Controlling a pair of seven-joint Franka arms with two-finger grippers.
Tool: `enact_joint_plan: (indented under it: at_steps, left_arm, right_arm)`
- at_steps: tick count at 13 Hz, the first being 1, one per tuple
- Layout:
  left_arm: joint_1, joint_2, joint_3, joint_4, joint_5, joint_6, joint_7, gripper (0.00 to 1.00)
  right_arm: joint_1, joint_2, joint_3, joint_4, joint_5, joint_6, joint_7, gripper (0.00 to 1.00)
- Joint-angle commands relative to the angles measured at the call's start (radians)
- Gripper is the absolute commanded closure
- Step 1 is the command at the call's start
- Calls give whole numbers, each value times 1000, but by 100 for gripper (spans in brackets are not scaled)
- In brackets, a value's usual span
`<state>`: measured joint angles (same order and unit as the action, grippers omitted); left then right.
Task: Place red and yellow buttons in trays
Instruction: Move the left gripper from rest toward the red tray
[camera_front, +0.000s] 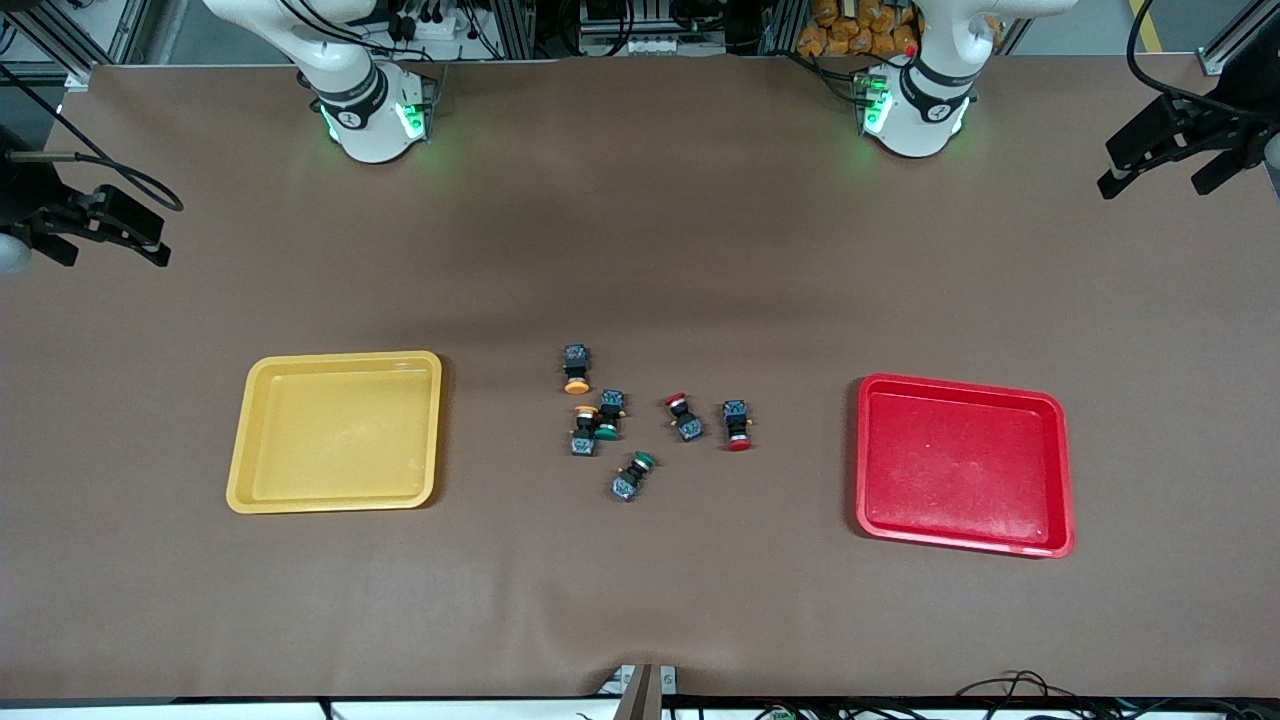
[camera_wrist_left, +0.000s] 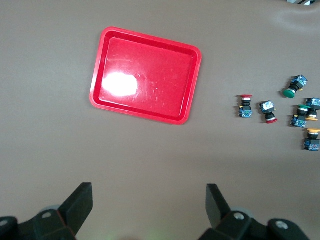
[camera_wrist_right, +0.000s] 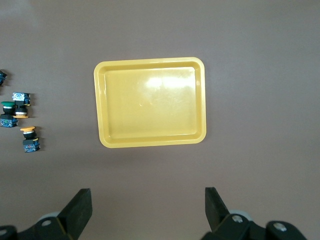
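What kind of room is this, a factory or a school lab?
Most likely a robotics lab. Two white arm bases stand at a brown-covered table, metal framing and cables run along its edge, and coloured buttons lie between a yellow tray and a red tray, like a sorting test.

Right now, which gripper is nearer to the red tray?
Left. The left gripper hangs open above the table at the red tray's end; the right gripper hangs open by the yellow tray, with the buttons between the trays.
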<state>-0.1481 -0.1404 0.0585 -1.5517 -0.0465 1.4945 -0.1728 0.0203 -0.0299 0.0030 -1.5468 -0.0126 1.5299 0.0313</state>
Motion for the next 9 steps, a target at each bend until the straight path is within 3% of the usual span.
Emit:
enact_joint_plan:
  at_steps: [1, 5, 9]
  left_arm:
    - [-5, 10, 0, 30, 37, -23, 13, 0]
    - [-1, 19, 0, 19, 36, -36, 13, 0]
    - [-18, 108, -11, 18, 37, -42, 7, 0]
  right_arm:
    - [-6, -16, 12, -15, 20, -1, 13, 0]
    - [-11, -16, 11, -16, 28, 4, 15, 0]
    - [-10, -16, 9, -16, 31, 4, 16, 0]
